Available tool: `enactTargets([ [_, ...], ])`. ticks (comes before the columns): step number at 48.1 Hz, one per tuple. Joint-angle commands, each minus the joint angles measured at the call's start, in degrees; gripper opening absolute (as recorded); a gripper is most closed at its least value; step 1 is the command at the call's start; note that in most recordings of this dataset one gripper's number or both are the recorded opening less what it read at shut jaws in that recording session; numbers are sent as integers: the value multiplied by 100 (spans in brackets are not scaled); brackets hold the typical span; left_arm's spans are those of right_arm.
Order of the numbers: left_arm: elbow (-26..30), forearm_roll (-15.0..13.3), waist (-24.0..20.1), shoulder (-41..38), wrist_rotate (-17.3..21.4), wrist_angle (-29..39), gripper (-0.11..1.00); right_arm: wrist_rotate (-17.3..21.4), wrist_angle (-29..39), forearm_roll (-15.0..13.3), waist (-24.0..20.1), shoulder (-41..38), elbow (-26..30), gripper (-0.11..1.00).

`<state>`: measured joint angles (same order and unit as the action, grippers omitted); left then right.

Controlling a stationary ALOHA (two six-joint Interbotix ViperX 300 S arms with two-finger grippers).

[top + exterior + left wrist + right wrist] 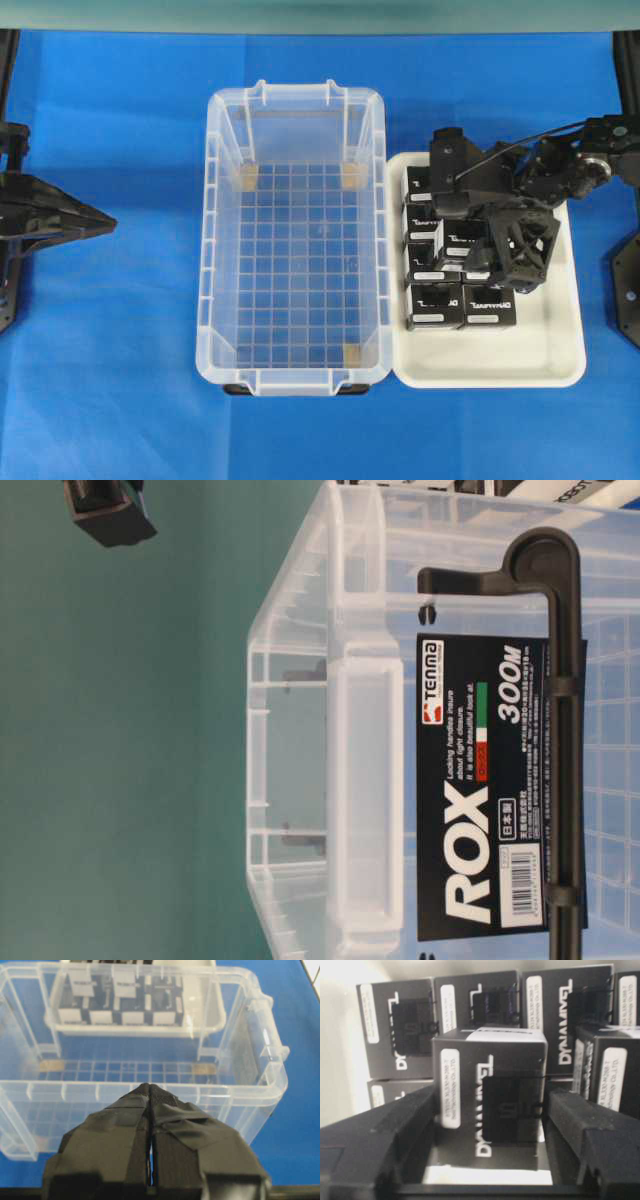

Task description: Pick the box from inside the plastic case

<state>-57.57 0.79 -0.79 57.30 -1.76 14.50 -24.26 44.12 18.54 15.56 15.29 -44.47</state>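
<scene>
The clear plastic case point(205, 250) stands in the middle of the blue table, and its grid floor holds no carton. It fills the table-level view as the case point(360, 730) with a black ROX label. My right gripper point(478, 262) hangs over the white tray point(540, 360). In the right wrist view the box point(490, 1055), black with white lettering, stands upright on top of other cartons between the jaws of my right gripper point(490, 1110). The jaws are open, with thin gaps on both sides. My left gripper point(110, 225) is shut and empty, left of the case; seen close as gripper point(150, 1087).
Several identical black cartons point(435, 305) fill the left half of the tray in rows, close round the right gripper. More cartons point(395, 1025) stand behind and beside the box. The tray's right side is bare white. Small tan pads point(352, 352) sit in the case corners.
</scene>
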Motion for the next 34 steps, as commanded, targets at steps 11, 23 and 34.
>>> enactTargets([
  [11, 79, 18, -9, -44, 9, -26, -4, 26, -9, -9, 9, 316, 185, 91],
  [23, 88, 9, -9, -44, 9, -26, -4, 44, 18, 9, 9, 1072, 580, 91],
  [34, 79, 18, -9, -18, 9, -26, -4, 53, -290, 9, 9, 1925, 580, 91],
])
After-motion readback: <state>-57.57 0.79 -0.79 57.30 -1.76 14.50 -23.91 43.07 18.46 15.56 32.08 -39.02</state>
